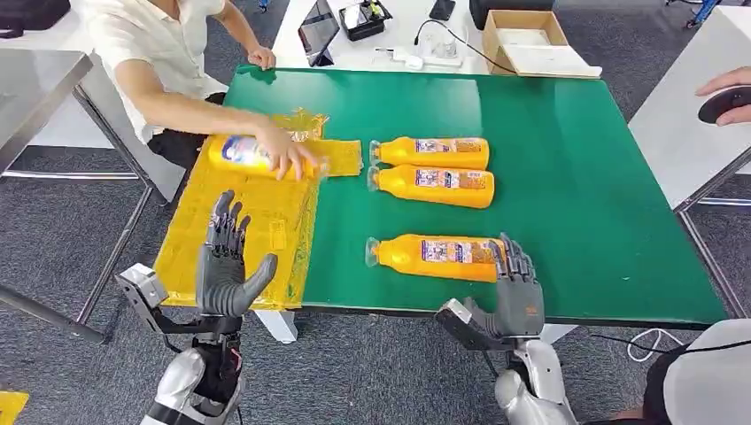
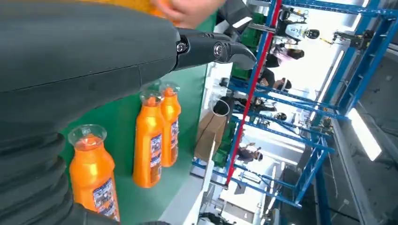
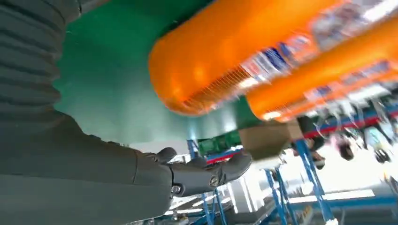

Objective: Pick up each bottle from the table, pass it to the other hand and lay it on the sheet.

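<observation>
Three bottles [image 1: 431,183] lie on the green table [image 1: 576,159], and a person's hand [image 1: 288,150] holds a fourth on the yellow sheet [image 1: 239,239]. The left hand [image 1: 226,261] hovers over the sheet, fingers spread and empty. The right hand [image 1: 516,283] is open beside the base of the nearest bottle [image 1: 434,257].

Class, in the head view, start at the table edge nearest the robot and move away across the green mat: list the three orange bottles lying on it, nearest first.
Bottle by the right hand → middle bottle → farthest bottle.
</observation>
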You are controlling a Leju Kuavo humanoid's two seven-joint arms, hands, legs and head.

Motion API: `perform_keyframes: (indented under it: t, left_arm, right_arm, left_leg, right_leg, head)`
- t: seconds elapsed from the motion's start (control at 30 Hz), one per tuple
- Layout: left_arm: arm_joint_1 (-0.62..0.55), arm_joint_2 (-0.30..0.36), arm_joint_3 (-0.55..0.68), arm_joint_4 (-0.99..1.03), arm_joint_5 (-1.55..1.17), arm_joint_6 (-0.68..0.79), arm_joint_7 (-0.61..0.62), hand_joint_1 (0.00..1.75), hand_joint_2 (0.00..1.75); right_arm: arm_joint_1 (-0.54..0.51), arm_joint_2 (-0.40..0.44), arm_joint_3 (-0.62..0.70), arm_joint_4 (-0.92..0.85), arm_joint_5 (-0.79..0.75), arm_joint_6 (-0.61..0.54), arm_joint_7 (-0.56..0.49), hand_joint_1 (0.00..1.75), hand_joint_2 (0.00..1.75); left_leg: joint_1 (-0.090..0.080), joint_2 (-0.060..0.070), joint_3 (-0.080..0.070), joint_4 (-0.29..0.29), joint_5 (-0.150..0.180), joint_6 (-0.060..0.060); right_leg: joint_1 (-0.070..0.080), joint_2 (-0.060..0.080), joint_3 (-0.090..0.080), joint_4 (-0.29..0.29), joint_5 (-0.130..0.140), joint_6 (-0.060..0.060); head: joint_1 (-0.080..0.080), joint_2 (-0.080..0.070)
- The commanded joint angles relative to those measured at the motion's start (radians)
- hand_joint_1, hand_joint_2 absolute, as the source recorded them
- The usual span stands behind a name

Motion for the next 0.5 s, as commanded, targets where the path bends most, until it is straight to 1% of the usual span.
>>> perform_keyframes:
  t: [0.03, 0.07, 0.13, 0.2, 0.23, 0.3, 0.33, 0.4, 0.43, 0.5]
  left_arm:
    - [-0.053, 0.024, -0.049, 0.07, 0.001, -0.003, 0.01, 0.0, 1.75]
    - [-0.058, 0.026, -0.055, 0.077, -0.004, -0.005, 0.01, 0.0, 1.75]
    - [-0.076, 0.024, -0.06, 0.1, -0.008, -0.004, 0.012, 0.0, 1.75]
    - [-0.092, 0.02, -0.064, 0.116, -0.003, -0.012, 0.017, 0.0, 1.75]
    - [-0.094, 0.019, -0.066, 0.116, -0.001, -0.014, 0.018, 0.0, 1.75]
    - [-0.095, 0.014, -0.071, 0.119, 0.005, -0.02, 0.024, 0.0, 1.75]
    - [-0.098, 0.013, -0.072, 0.124, 0.01, -0.025, 0.031, 0.0, 1.75]
    - [-0.111, 0.007, -0.069, 0.145, 0.048, -0.049, 0.06, 0.0, 1.75]
    - [-0.117, 0.007, -0.069, 0.155, 0.048, -0.049, 0.06, 0.0, 1.75]
    - [-0.119, 0.006, -0.068, 0.156, 0.048, -0.049, 0.06, 0.0, 1.75]
  right_arm:
    - [-0.198, -0.029, 0.075, 0.301, 0.091, -0.034, 0.097, 0.0, 1.75]
    - [-0.225, -0.026, 0.079, 0.349, 0.081, -0.026, 0.108, 0.0, 1.75]
    - [-0.275, -0.031, 0.1, 0.404, 0.056, -0.031, 0.123, 0.0, 1.75]
    - [-0.31, -0.035, 0.118, 0.431, 0.072, -0.01, 0.164, 0.0, 1.75]
    - [-0.32, -0.036, 0.125, 0.436, 0.078, -0.005, 0.171, 0.0, 1.75]
    - [-0.334, -0.028, 0.13, 0.443, 0.079, 0.013, 0.181, 0.0, 1.75]
    - [-0.341, -0.025, 0.131, 0.453, 0.079, 0.038, 0.197, 0.0, 1.75]
    - [-0.37, -0.021, 0.139, 0.472, 0.083, 0.115, 0.236, 0.0, 1.75]
    - [-0.374, -0.021, 0.141, 0.473, 0.082, 0.119, 0.238, 0.0, 1.75]
    - [-0.377, -0.022, 0.141, 0.473, 0.082, 0.121, 0.238, 0.0, 1.75]
  left_leg:
    - [0.0, 0.002, 0.005, -0.001, -0.001, -0.001]
    - [0.0, 0.002, 0.003, -0.001, -0.001, -0.001]
    - [0.0, 0.003, 0.008, -0.001, -0.002, -0.002]
    - [0.0, 0.002, 0.004, -0.001, -0.001, -0.001]
    - [0.0, 0.002, 0.005, 0.0, -0.002, -0.001]
    - [0.0, 0.001, 0.003, 0.0, 0.0, -0.001]
    - [0.0, 0.002, 0.004, 0.0, -0.001, -0.001]
    - [0.0, 0.001, 0.002, -0.001, 0.0, -0.001]
    - [0.0, 0.002, 0.004, 0.0, -0.001, -0.001]
    - [0.0, 0.001, 0.003, 0.0, -0.001, -0.001]
  right_leg:
    - [0.0, 0.002, 0.004, 0.0, -0.001, -0.002]
    - [0.001, 0.002, 0.003, 0.0, -0.001, -0.002]
    - [0.001, 0.003, 0.006, 0.0, -0.002, -0.003]
    - [0.0, 0.001, 0.003, 0.0, -0.001, -0.002]
    - [0.001, 0.002, 0.004, 0.0, -0.001, -0.002]
    - [0.0, 0.001, 0.002, 0.0, -0.001, -0.001]
    - [0.0, 0.001, 0.003, 0.0, -0.001, -0.002]
    - [0.0, 0.001, 0.001, 0.0, 0.0, -0.001]
    - [0.0, 0.001, 0.003, 0.001, -0.001, -0.002]
    - [0.0, 0.001, 0.002, 0.0, -0.001, -0.001]
  head:
    - [0.0, 0.0]
    - [0.0, 0.0]
    - [0.0, 0.0]
    - [0.0, 0.0]
    - [0.0, 0.0]
    - [0.0, 0.0]
    - [0.0, 0.0]
    - [0.0, 0.0]
    - [0.0, 0.0]
    - [0.0, 0.0]
